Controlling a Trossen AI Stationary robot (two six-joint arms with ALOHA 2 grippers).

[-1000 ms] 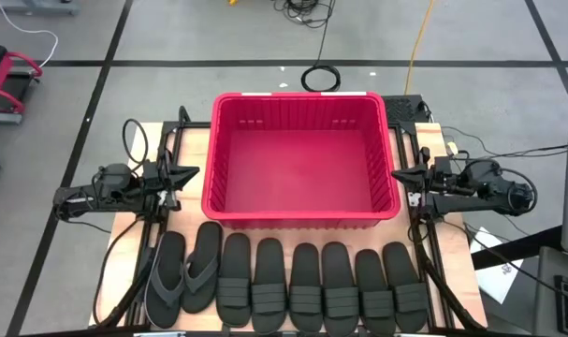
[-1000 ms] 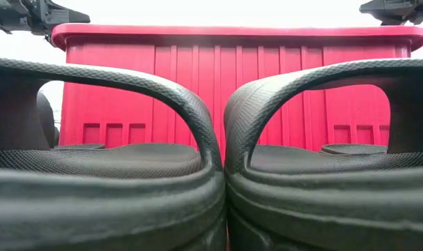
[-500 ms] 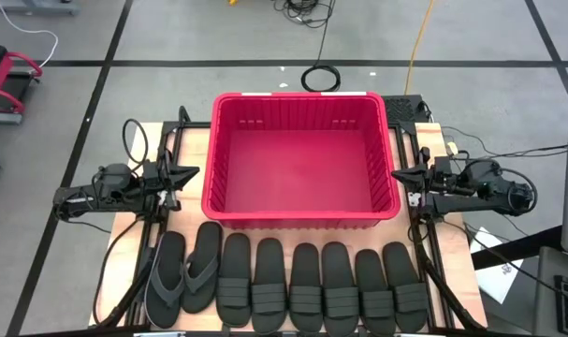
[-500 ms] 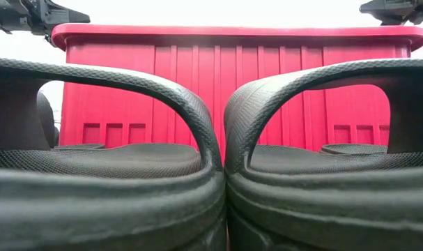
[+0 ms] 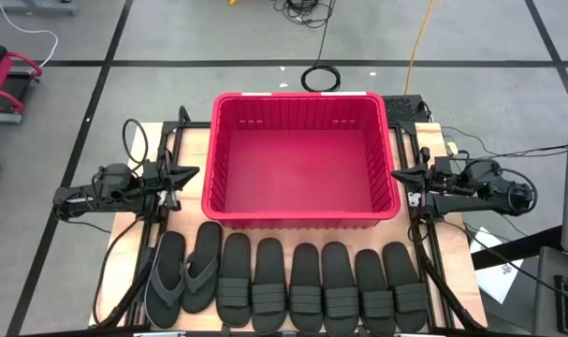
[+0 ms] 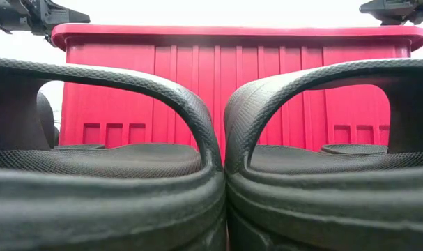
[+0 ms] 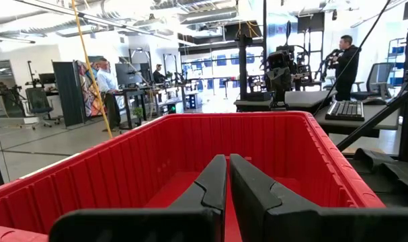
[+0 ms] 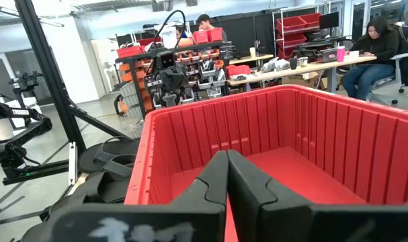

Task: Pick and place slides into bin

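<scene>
On table front edge: eight flat dark rubber slides (image 5: 293,285) in neat row for easy grabs; empty large red ribbed plastic bin (image 5: 300,217) just behind. I park left gripper (image 5: 192,174) & right gripper (image 5: 396,176) beside bin walls, fingers together, nothing held.

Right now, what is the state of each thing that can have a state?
Bin: upright on the table, open top, nothing inside.
Slides: all eight lying flat in one row in front of the bin, none picked.
Left gripper: jaws shut, holding nothing, beside the bin.
Right gripper: jaws shut, holding nothing, beside the bin.

left claw (image 5: 188,175) closed, right claw (image 5: 400,175) closed — both level
</scene>
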